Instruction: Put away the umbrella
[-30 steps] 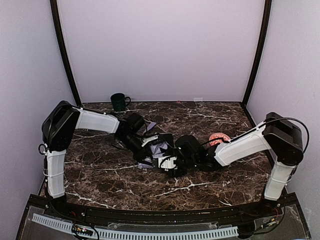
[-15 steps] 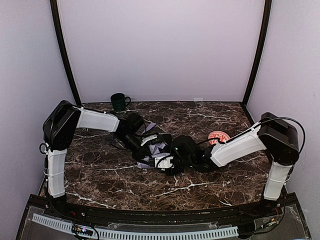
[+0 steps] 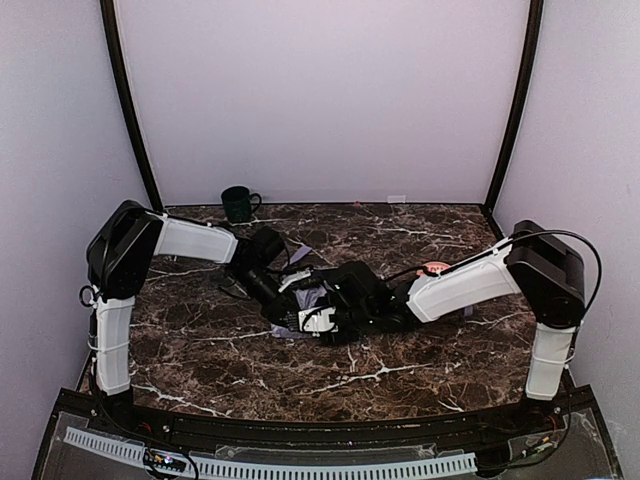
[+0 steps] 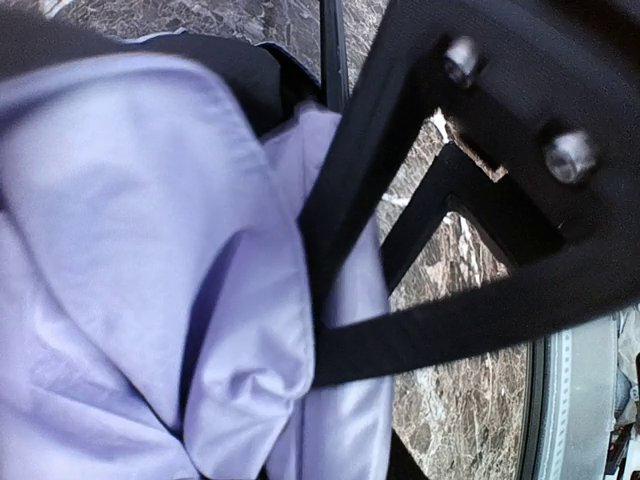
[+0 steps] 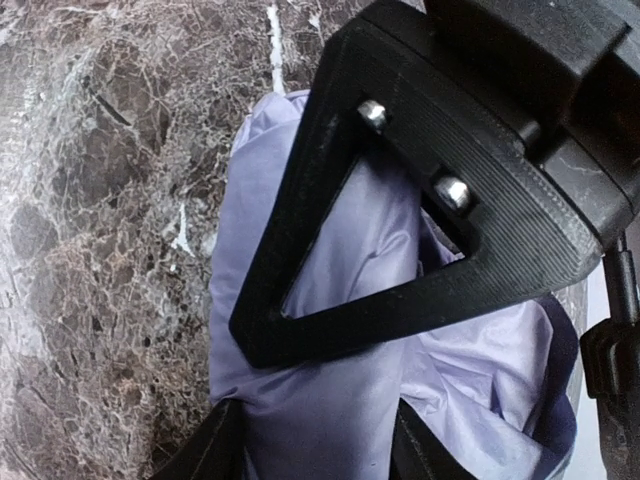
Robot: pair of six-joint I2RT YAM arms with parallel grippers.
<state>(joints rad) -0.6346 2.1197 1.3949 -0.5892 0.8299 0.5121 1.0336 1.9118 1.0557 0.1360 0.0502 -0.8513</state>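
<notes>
**A:** What is different at the near side?

**B:** The right gripper (image 3: 318, 320) has slid left over the table (image 3: 200, 350). A second ago it was already at the umbrella (image 5: 300, 400), and now it is on it. Its wrist view shows lavender cloth bunched against the one finger in sight.

**A:** Has it closed on the cloth?

**B:** I cannot tell. The jaws look to be narrowing, but the second finger is out of sight, so a grip is not proven.

**A:** And further in?

**B:** The left gripper (image 3: 283, 297) has barely moved. It sits at the far-left end of the same bundle with fabric pressed along its finger. Whether it is pinching the cloth or only resting against it, I cannot tell either.

**A:** So where is the umbrella?

**B:** It lies crumpled mid-table between the two grippers, touching both. The canopy looks loose, not wrapped.

**A:** Anything behind?

**B:** The right arm now covers most of the bowl (image 3: 436, 267). The mug (image 3: 238, 203) stands unmoved at the back wall.

**A:** What does that mean for the task?

**B:** My guess is that both ends are now in reach, so gathering the cloth can start. Putting it away is not yet done.
</notes>
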